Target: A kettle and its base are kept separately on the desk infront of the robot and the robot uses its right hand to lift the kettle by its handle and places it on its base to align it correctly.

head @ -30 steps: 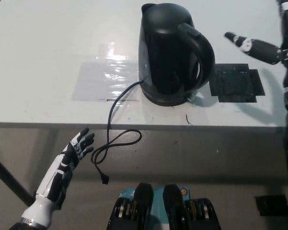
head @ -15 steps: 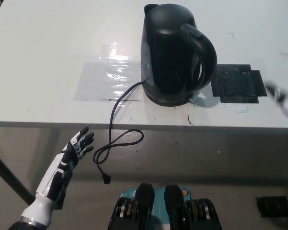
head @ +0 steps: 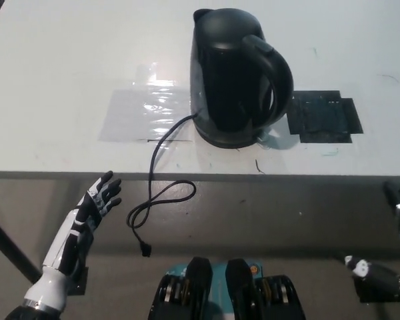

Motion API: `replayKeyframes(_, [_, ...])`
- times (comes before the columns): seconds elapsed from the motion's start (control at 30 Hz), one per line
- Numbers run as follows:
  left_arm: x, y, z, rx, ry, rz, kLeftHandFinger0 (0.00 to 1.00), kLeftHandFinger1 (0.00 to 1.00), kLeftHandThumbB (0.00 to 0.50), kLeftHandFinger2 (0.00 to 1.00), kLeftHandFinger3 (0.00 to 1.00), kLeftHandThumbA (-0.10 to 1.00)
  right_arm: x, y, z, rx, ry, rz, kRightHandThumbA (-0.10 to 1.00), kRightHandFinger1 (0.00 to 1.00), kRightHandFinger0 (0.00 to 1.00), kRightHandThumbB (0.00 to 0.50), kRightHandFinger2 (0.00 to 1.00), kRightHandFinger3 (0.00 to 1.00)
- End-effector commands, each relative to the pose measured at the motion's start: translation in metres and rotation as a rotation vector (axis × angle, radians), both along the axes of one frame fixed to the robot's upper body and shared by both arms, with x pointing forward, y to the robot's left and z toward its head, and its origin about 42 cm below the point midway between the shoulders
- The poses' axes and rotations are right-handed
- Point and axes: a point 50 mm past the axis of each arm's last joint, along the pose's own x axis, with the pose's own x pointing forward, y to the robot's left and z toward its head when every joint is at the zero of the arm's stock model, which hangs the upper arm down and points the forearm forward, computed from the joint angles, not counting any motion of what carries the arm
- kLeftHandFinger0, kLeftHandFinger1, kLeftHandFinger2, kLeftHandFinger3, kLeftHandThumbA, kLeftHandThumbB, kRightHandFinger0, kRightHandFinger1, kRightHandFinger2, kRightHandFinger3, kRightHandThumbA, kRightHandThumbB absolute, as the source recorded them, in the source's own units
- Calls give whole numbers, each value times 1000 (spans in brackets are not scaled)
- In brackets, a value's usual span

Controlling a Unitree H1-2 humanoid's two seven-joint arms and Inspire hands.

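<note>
**Q:** So where's everything sitting on your feed?

**Me:** I'm looking down from the head cam. The black kettle [head: 237, 77] stands upright on the white desk [head: 67, 60], near the front edge, a bit right of centre. Its handle [head: 275, 73] points to the right side of the picture, the spout toward the far left. It's sitting on its base [head: 230, 139]; I can only see a thin dark rim of that under the kettle's bottom. The power cord [head: 157, 177] comes out at the kettle's lower left, runs over the desk edge and hangs in a loose loop below, plug end dangling.

**Q:** And the hands?

**Me:** Neither one touches anything. The white left hand [head: 97, 203] hangs below desk level at lower left, palm open, fingers spread apart, holding nothing. The black right hand [head: 380, 277] is way down in the bottom right corner, well apart from the kettle and below the desk edge. It's dark and mostly cut off by the frame, so I honestly can't tell how its fingers stand.

**Q:** Anything else on the desk?

**Me:** Two tape patches. A clear shiny one [head: 147, 113] just left of the kettle, and a black one [head: 323, 117] just right of it, near the handle.
</note>
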Motion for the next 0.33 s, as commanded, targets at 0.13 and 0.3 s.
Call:
replayKeyframes(0.13, [2,5,8,-40,-37,13,1000,1000,60,1000,1000,1000,17,8,-8,58,-5,83,1000,1000,1000,446,1000,1000])
replayKeyframes(0.3, [-2,4,6,-43,-27,16,1000,1000,64,1000,1000,1000,17,6,-13,55,5,92,1000,1000,1000,431,1000,1000])
